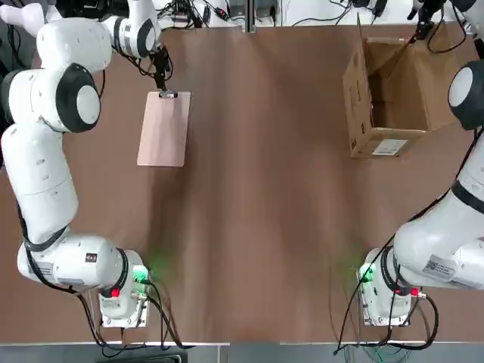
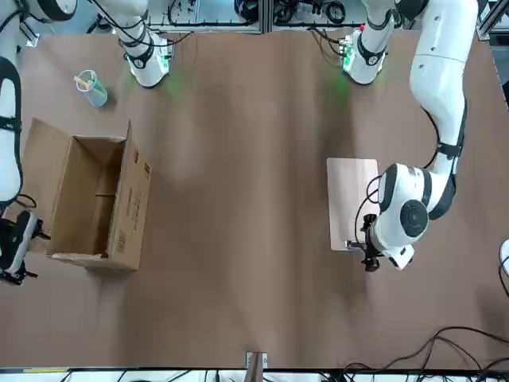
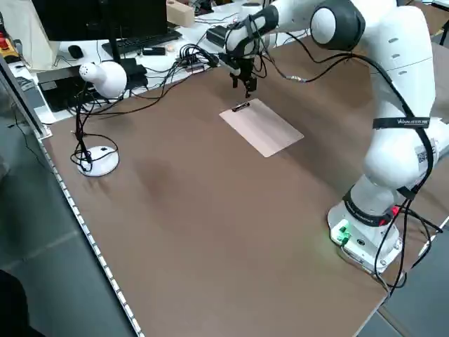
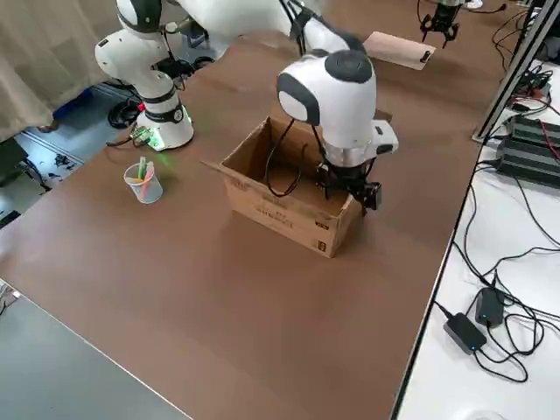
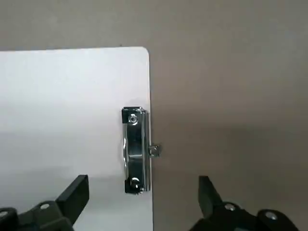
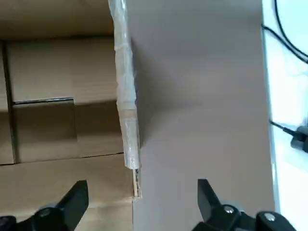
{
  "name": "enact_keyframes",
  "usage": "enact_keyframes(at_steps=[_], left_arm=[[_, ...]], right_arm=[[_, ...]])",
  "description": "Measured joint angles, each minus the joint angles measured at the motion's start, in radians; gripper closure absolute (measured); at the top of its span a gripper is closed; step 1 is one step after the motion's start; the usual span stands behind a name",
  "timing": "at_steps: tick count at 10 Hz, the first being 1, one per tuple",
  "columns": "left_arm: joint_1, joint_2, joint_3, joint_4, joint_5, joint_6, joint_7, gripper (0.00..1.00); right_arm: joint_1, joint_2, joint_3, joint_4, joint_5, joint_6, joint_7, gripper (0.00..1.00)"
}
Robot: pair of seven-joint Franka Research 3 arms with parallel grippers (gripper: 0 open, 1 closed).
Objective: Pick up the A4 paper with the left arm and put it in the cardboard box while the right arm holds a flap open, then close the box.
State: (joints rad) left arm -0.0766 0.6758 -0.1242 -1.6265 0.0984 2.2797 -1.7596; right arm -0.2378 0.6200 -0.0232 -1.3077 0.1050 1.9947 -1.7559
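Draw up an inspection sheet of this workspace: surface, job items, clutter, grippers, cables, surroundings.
Surface: brown tabletop, no spills seen.
Clipboard sheet: flat on the table, metal clip at one short end.
Cardboard box: upright, top open, nothing seen inside; printed white label on one small side.
Clutter: cup with pen-like items, beside the box on the right arm's side.
Left gripper: open, over the sheet's clip end, not holding it.
Right gripper: open, above the box's edge, holding nothing.
Cables: black ones along both arms and loose on the white side table.
Surroundings: monitor and keyboard beyond the table.
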Motion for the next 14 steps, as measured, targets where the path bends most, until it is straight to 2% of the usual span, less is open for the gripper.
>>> enact_keyframes(at_steps=[1, 3, 6, 7, 8, 9, 10, 12, 13, 14], left_arm=[[-0.002, 0.003, 0.000, -0.015, 0.006, 0.006, -0.003, 0.00], [-0.003, 0.004, 0.000, -0.044, 0.080, 0.028, -0.004, 0.01], [-0.002, 0.004, -0.001, -0.055, 0.100, 0.045, 0.011, 0.03], [-0.002, 0.005, -0.001, -0.056, 0.100, 0.055, 0.012, 0.05], [-0.002, 0.011, -0.001, -0.058, 0.100, 0.062, 0.012, 0.06], [-0.002, 0.020, -0.001, -0.058, 0.100, 0.071, 0.012, 0.08], [-0.002, 0.030, -0.001, -0.058, 0.100, 0.088, 0.013, 0.08], [-0.002, 0.046, -0.001, -0.059, 0.100, 0.111, 0.013, 0.11], [-0.002, 0.049, -0.001, -0.058, 0.100, 0.113, 0.013, 0.15], [-0.002, 0.050, -0.001, -0.058, 0.100, 0.113, 0.013, 0.20]], right_arm=[[-0.003, 0.014, 0.000, 0.000, 0.000, 0.010, 0.000, 0.00], [-0.003, 0.034, 0.001, 0.000, 0.000, 0.025, 0.000, 0.00], [-0.003, 0.049, 0.002, 0.000, 0.000, 0.027, 0.000, 0.03], [-0.003, 0.051, 0.002, 0.000, 0.000, 0.034, 0.000, 0.12], [-0.003, 0.052, 0.002, 0.000, 0.000, 0.037, 0.000, 0.30], [-0.003, 0.053, 0.002, 0.000, 0.000, 0.037, 0.000, 0.42], [-0.003, 0.053, 0.002, 0.000, 0.000, 0.037, 0.000, 0.46], [-0.003, 0.053, 0.002, -0.001, 0.000, 0.037, 0.000, 0.60], [-0.003, 0.055, 0.001, -0.002, 0.000, 0.037, 0.000, 0.71], [-0.004, 0.056, 0.001, -0.002, 0.000, 0.037, 0.000, 0.73]])
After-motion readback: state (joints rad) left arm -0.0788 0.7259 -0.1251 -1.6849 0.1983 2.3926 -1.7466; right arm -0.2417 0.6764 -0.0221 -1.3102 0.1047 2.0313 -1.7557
